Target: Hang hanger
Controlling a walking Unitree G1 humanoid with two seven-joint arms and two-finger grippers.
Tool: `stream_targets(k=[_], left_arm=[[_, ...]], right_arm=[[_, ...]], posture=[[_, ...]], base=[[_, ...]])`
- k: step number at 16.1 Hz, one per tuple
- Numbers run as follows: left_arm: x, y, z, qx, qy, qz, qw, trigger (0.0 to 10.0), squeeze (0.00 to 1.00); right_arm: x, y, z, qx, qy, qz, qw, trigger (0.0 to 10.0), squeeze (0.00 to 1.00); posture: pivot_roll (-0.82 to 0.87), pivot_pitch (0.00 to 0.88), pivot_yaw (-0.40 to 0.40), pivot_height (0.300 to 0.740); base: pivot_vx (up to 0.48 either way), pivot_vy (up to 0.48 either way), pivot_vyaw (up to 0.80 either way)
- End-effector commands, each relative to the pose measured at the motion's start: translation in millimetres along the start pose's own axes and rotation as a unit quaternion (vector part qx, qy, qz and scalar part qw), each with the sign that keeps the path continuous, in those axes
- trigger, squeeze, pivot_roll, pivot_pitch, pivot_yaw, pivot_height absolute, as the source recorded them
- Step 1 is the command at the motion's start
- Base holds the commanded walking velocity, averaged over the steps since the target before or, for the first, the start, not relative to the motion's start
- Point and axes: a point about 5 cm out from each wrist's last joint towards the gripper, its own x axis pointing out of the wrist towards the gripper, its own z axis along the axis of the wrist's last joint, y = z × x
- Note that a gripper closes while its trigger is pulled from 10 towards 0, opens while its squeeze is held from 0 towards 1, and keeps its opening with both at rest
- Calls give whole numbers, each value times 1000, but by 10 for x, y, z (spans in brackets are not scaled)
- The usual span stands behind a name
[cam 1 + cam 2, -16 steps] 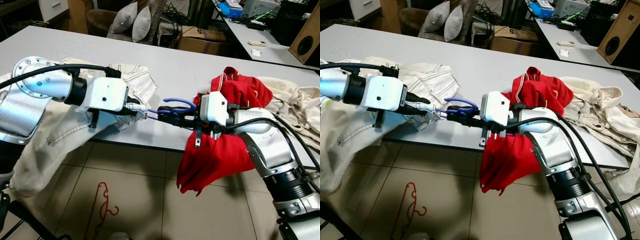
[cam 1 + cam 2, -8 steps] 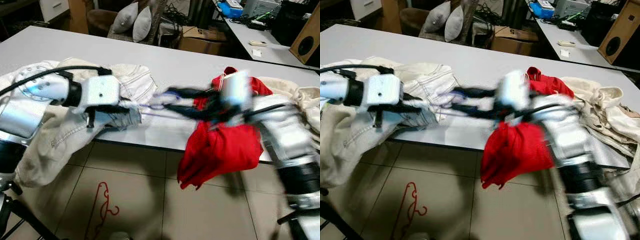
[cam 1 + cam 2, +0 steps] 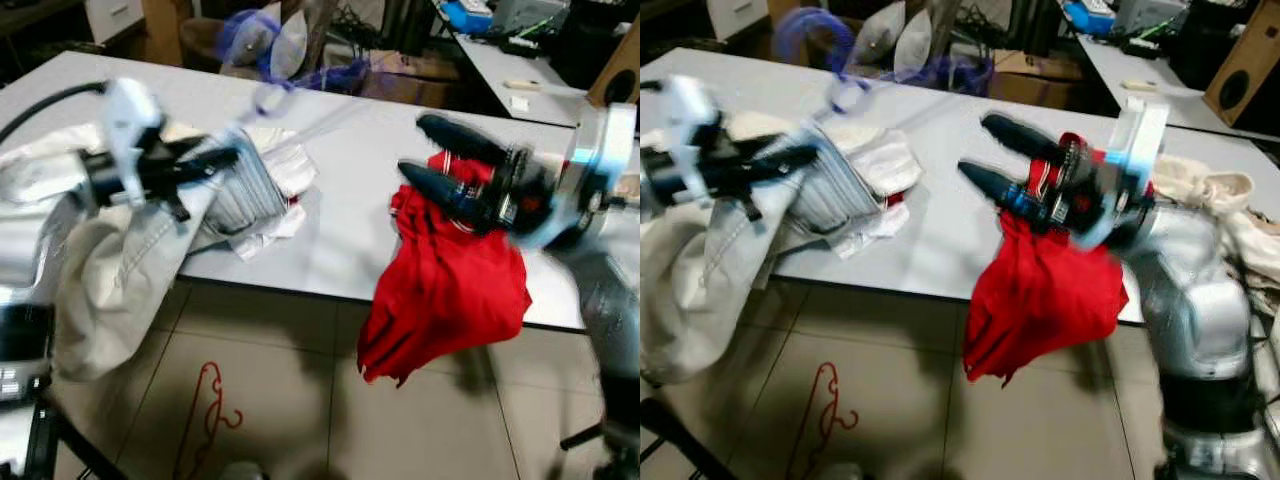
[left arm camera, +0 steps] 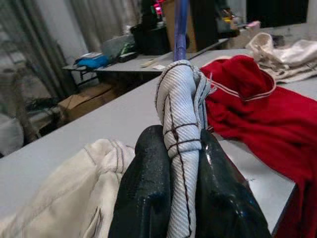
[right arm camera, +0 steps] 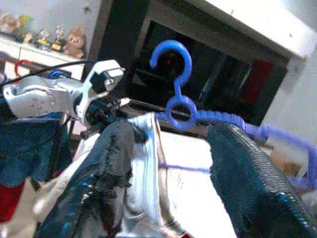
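— what's the left gripper (image 3: pixel 225 157) got hold of?

— its two black fingers (image 4: pixel 148 198) are clenched on a twisted bunch of striped grey-white cloth (image 4: pixel 179 114), lifted off the long grey bench (image 3: pixel 340 150). the rest of that cream, stitched garment (image 3: pixel 110 270) trails down over the bench's near edge on the robot's left.

— and the blue plastic hanger (image 5: pixel 174 84)?

— it's up in the air above the far side of the bench, smeared by blur in the head views. from the right wrist you can see its hook and round neck clearly, with the bar running off sideways, just above the striped cloth that the left gripper is pinching. whether it's threaded into the cloth i can't tell.

— the right gripper (image 3: pixel 995 155)?

— raised over the bench, fingers spread wide apart, grasping nothing, pointing towards the left arm. under it a bright red garment (image 3: pixel 450 290) hangs half off the bench edge.

— anything else?

— a pile of cream clothes (image 4: pixel 282 49) lies beyond the red one, and a thin red wire hanger (image 3: pixel 208 410) lies on the tiled floor (image 3: pixel 300 400) below.
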Motion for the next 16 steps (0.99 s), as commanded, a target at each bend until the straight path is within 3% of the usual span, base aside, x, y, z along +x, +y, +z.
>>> stream_targets(k=[1,3,5,6,7,8,9,13,16], left_arm=[[-60,-31,67,-2,-32,31,999,0,0],[-129,-128,-94,-40,-31,95,994,0,0],[-134,-183,-141,-56,-32,119,991,0,0],[-111,-272,-204,-76,-36,151,985,0,0],[-93,-303,-234,-88,-38,178,979,0,0],[-43,-378,-280,-91,-33,214,972,3098,0],[25,-479,-344,-119,-22,237,964,10000,0],[152,-617,-172,-106,-65,252,960,10000,0],[206,-654,-86,-96,-69,249,961,10000,0]], right_arm=[[-23,83,-27,8,1,-31,999,10000,1000],[-25,264,-251,45,22,-102,994,10000,1000],[-26,315,-328,56,31,-140,988,10000,1000],[-36,368,-488,82,50,-206,974,10000,557],[-47,385,-558,90,63,-235,966,10000,145],[-73,399,-675,98,88,-285,949,10000,0],[-92,422,-780,99,112,-336,930,10000,0],[-12,487,-809,100,126,-363,918,10000,0],[13,460,-783,97,119,-373,915,10000,0]], posture=[[218,0,-61,740],[209,0,-64,740],[204,0,-64,740],[183,0,-60,740],[177,0,-57,740],[160,0,-55,740],[151,0,-54,740],[131,0,-57,740],[130,0,-61,740]], base=[[0,0,0],[0,0,0],[0,0,0],[0,0,0],[0,0,0],[0,0,0],[0,0,0],[0,0,0],[-84,0,0]])
